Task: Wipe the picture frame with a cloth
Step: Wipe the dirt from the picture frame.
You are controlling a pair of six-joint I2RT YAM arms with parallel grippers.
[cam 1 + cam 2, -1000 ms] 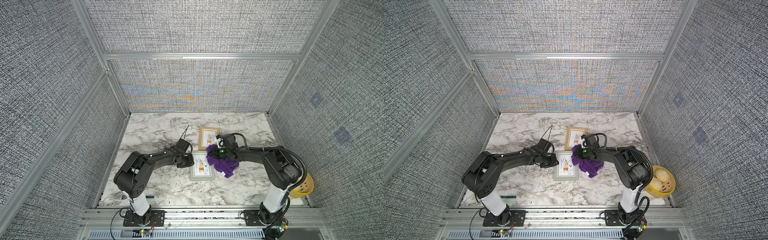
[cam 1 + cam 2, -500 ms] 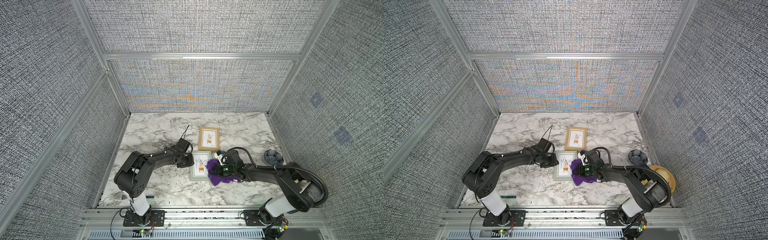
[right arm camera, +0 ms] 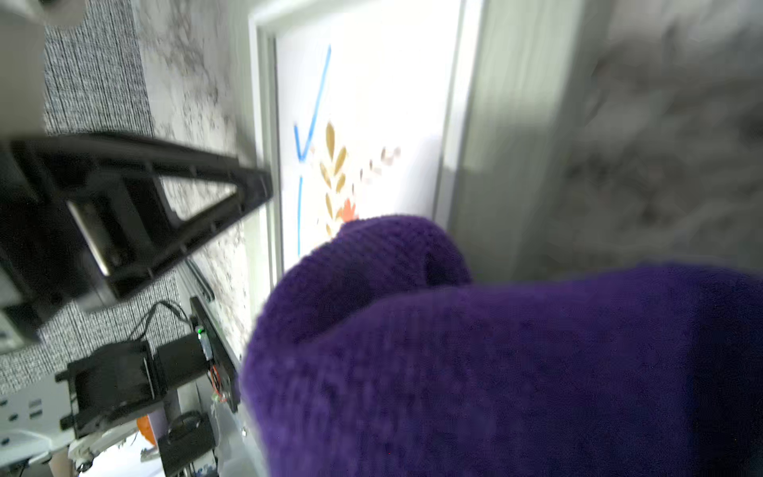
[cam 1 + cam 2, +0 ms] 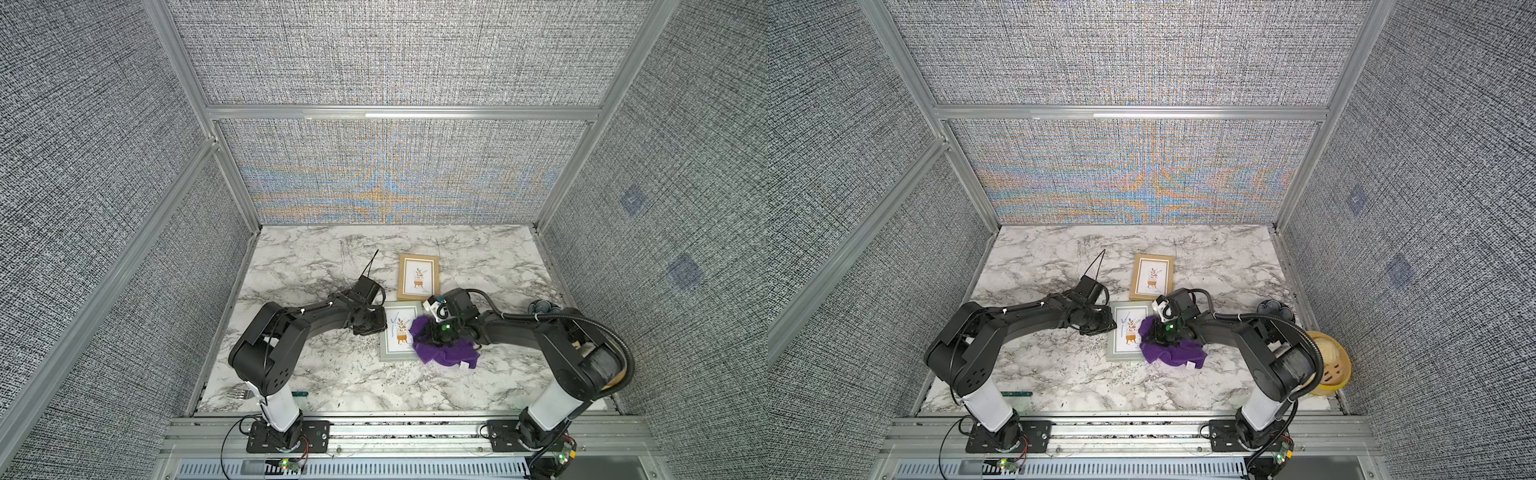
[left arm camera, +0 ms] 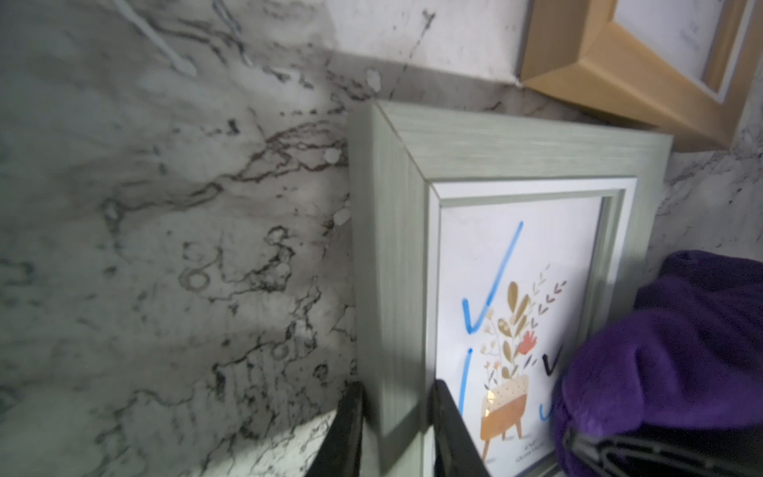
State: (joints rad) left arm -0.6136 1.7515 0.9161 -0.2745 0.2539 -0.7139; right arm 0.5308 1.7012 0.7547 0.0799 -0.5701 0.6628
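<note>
A grey-green picture frame [image 4: 395, 351] [image 4: 1120, 353] lies flat on the marble table, with blue pen strokes [image 5: 495, 281] on its glass. My left gripper [image 4: 381, 325] [image 4: 1112, 325] [image 5: 397, 386] is shut on the frame's left rail [image 5: 396, 247], one finger on each side. The purple cloth [image 4: 449, 353] [image 4: 1177, 355] [image 5: 660, 371] [image 3: 495, 371] is bunched over the frame's right side and the table beside it. My right gripper [image 4: 434, 336] [image 4: 1160, 336] is shut on the cloth and presses it down. In the right wrist view the cloth hides its fingers.
A tan wooden frame [image 4: 418, 277] [image 4: 1152, 276] lies just behind the grey one. A dark blue dish [image 4: 1273, 309] and a yellow bowl [image 4: 1329, 365] sit at the right edge. A fork [image 4: 241, 391] and a teal strip [image 4: 1016, 393] lie at the front left.
The right gripper dragged the cloth from the frame's far right corner toward the front, then part of the way back. The left gripper kept its hold and did not move.
</note>
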